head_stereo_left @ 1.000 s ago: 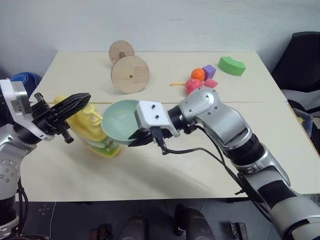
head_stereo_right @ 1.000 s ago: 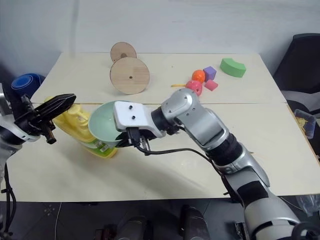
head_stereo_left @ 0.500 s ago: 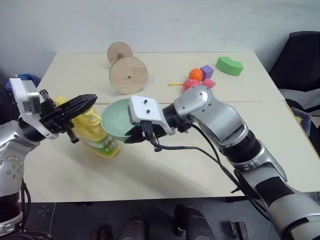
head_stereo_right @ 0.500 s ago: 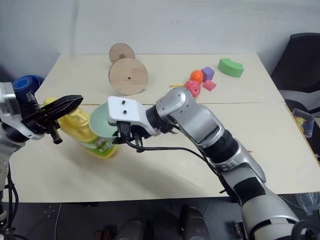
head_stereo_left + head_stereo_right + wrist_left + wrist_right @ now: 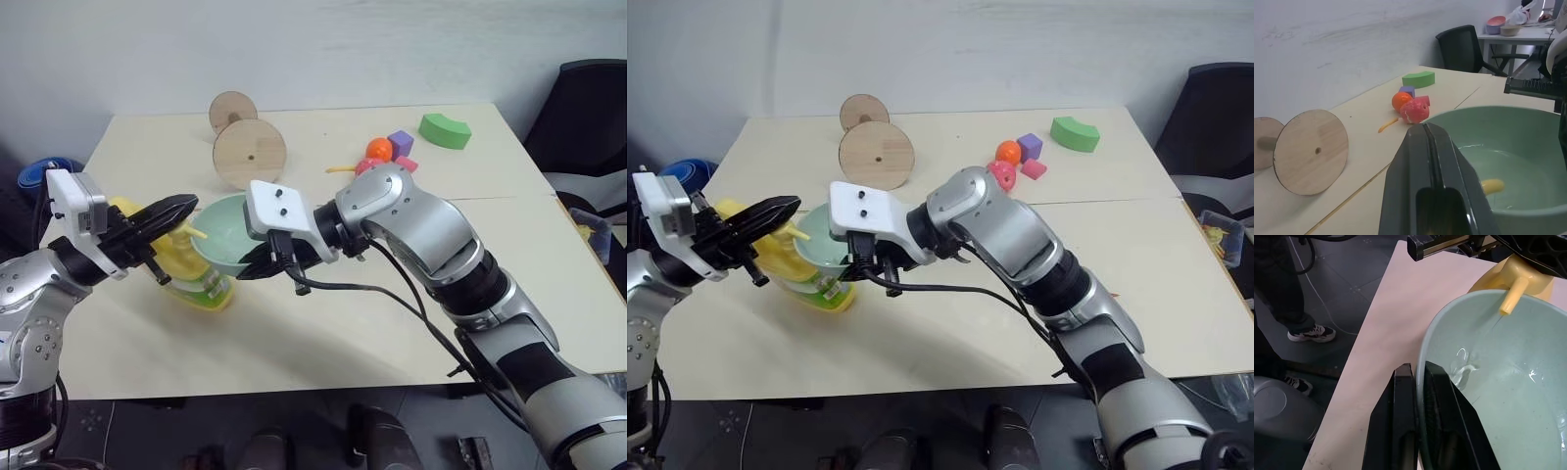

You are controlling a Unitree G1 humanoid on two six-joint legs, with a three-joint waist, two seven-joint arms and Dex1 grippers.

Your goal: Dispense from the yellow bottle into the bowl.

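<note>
Yellow bottle [image 5: 186,266] stands near the left front part of the table [image 5: 323,333], a jug shape with a handle, a pump top and a green-and-white label low on its side. Left gripper [image 5: 181,209] sits right over the pump top with its fingers pressed together, holding nothing; it looks set to push the pump head down with its closed tip, though actual contact is hard to confirm. The pump's spout [image 5: 1510,297] reaches out over the rim of the bowl [image 5: 227,235], and a little clear liquid already lies pooled inside. The right gripper [image 5: 257,267] pinches the bowl's rim between its two fingers and holds the bowl lifted and tilted beside the bottle.

The bottle is probably fairly heavy if full, stiff plastic, steady on its base; the pump head is the place to press, straight down, or the jug may tip. The bowl seems light, rigid and smooth, so a rim pinch could slip as liquid adds weight.

Farther back stand two wooden discs [image 5: 249,155], and to the right lie small coloured toy pieces [image 5: 384,155] and a green curved block [image 5: 444,130].
</note>
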